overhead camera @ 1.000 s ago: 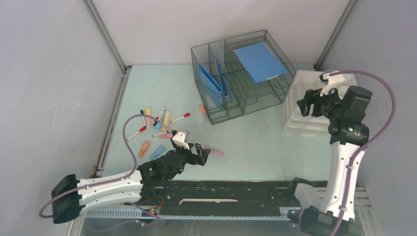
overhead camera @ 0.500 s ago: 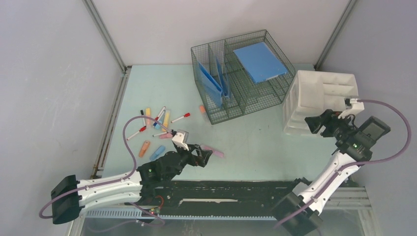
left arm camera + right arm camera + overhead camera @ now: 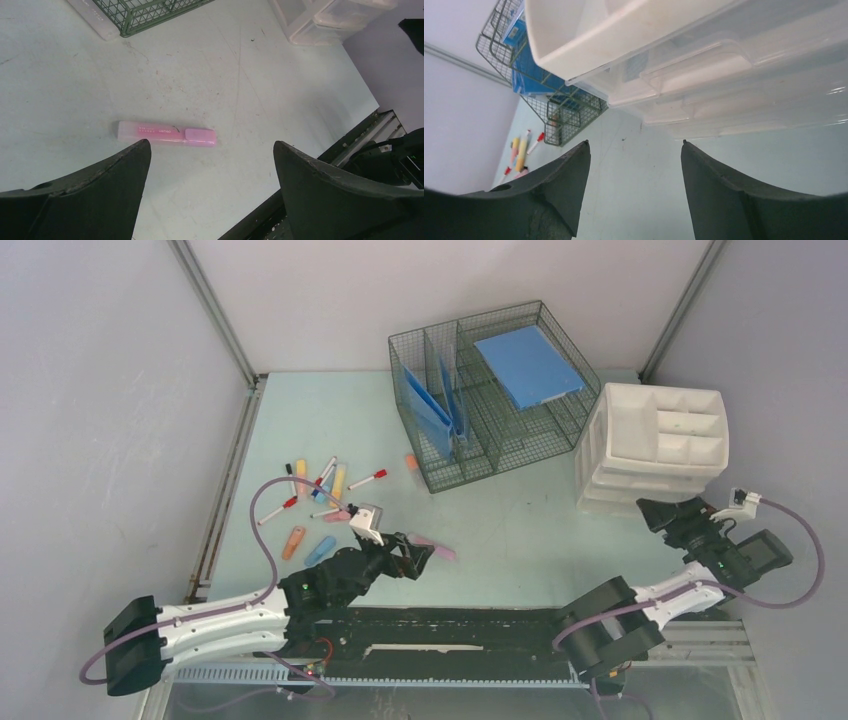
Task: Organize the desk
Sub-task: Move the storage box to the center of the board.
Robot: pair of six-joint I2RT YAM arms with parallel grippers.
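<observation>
Pink highlighter [image 3: 167,135] lies on the desk [image 3: 250,75] just ahead of the left gripper [image 3: 211,146].

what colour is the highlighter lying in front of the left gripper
Pink: the highlighter shows clearest in the left wrist view.

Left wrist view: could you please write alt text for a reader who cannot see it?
A pink highlighter lies flat on the pale green desk, just beyond the two dark fingers of the open left pincer. The corner of a wire basket and a clear drawer unit show along the top edge.
</observation>
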